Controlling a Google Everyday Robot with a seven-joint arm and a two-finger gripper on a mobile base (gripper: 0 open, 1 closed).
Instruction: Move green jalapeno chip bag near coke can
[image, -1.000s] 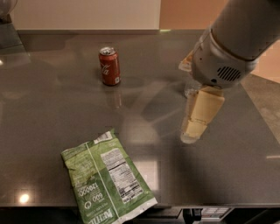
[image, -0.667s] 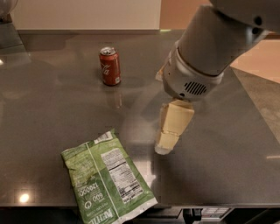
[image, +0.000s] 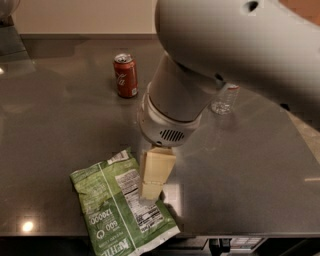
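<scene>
The green jalapeno chip bag (image: 102, 202), at the lower left of the frame, is mottled leaf-green with a white nutrition panel in black print and white lettering. The coke can (image: 126, 76), upper left of centre, is red with a white script logo and a silver top. The gripper (image: 151, 189), at lower centre over the bag's upper right edge, is pale cream. The arm (image: 225, 45) above it is light grey, with a dark dotted vent grille. The water bottle (image: 223, 100), right of centre, is clear. The table (image: 55, 125) is glossy dark grey.

"600" on chip bag (image: 107, 212), pincer (image: 151, 192) over its right edge
</scene>
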